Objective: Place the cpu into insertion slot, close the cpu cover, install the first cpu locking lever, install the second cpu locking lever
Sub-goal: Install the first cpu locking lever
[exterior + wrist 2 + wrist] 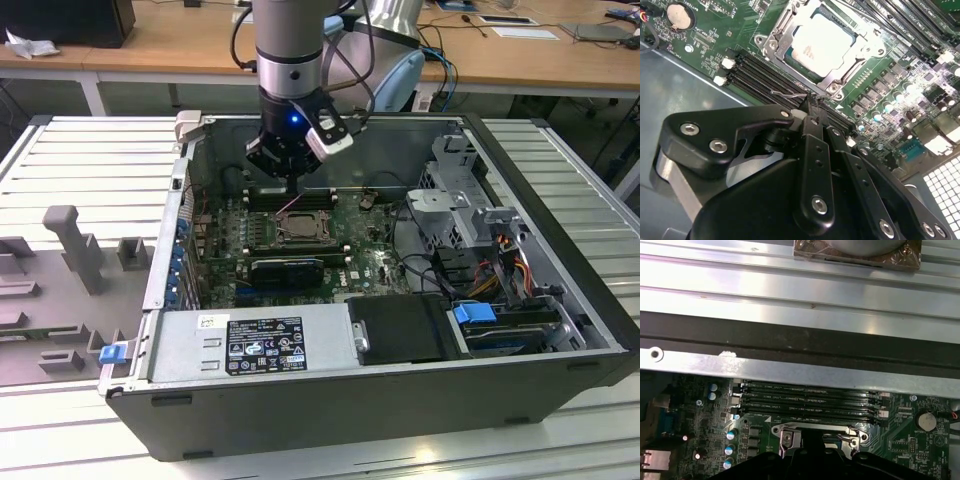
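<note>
Claw [812,107] body fills the near part of the second wrist view, black linkages and screws, fingers pressed together to a narrow tip. The tip sits at the thin wire locking lever [790,93] beside the memory slots [765,75], just off the socket's edge; can't tell whether it actually pinches the wire or only touches it.

The cpu [821,46] lies flat in the insertion slot [790,35], pale metal face up. The cpu cover [856,57] is down around it, silver frame with the chip showing through the window.

First wrist view: the cover's frame corners [785,432] peek out just past the claw housing, four memory slots [810,400] beyond, then the case wall [790,367].

Exterior view: arm [290,50] comes straight down into the open computer case [560,290], claw [288,178] hanging just above the socket area [297,228] on the green motherboard [370,255]. Power supply [250,345] lies along the near case edge. Case lies on a slatted metal bench [90,160].
</note>
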You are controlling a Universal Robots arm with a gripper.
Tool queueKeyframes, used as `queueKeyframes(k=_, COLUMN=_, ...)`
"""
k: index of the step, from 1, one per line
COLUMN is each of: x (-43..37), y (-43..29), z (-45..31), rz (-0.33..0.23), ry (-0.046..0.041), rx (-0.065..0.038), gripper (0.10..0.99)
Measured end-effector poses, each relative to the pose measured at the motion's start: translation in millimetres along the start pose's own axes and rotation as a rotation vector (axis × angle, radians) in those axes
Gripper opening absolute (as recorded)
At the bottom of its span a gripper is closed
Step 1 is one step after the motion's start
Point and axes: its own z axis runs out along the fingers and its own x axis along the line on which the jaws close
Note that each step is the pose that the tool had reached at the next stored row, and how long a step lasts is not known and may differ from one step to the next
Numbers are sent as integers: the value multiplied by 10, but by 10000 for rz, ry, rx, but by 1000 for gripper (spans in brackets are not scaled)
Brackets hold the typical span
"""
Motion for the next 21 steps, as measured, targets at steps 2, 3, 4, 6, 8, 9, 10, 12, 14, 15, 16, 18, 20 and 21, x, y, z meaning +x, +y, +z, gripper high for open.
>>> queueKeyframes(k=2, x=-1, y=0, z=4, rz=0, ry=-1, rx=-2, gripper=106)
queueKeyframes(k=3, x=-1, y=-1, z=7, rz=0, ry=-2, rx=-2, gripper=106)
queueKeyframes(k=4, x=-1, y=-1, z=9, rz=-1, ry=0, rx=-1, gripper=106)
queueKeyframes(k=6, x=-2, y=-2, z=20, rz=0, ry=-1, rx=-2, gripper=106)
queueKeyframes(k=8, x=-3, y=-3, z=30, rz=-1, ry=-1, rx=-4, gripper=106)
queueKeyframes(k=9, x=-5, y=-4, z=38, rz=-2, ry=-4, rx=-30, gripper=106)
queueKeyframes(k=10, x=-7, y=-5, z=45, rz=1, ry=-6, rx=-73, gripper=106)
queueKeyframes(k=12, x=-14, y=-7, z=67, rz=5, ry=-14, rx=-146, gripper=106)
queueKeyframes(k=14, x=-33, y=-6, z=86, rz=6, ry=-12, rx=-150, gripper=106)
queueKeyframes(k=15, x=-49, y=2, z=98, rz=5, ry=-14, rx=-154, gripper=106)
queueKeyframes(k=16, x=-54, y=11, z=102, rz=8, ry=-14, rx=-155, gripper=106)
queueKeyframes(k=18, x=-60, y=34, z=107, rz=6, ry=-13, rx=-157, gripper=106)
queueKeyframes(k=20, x=-71, y=76, z=118, rz=6, ry=-13, rx=-157, gripper=106)
queueKeyframes(k=21, x=-85, y=85, z=132, rz=3, ry=-14, rx=-159, gripper=106)
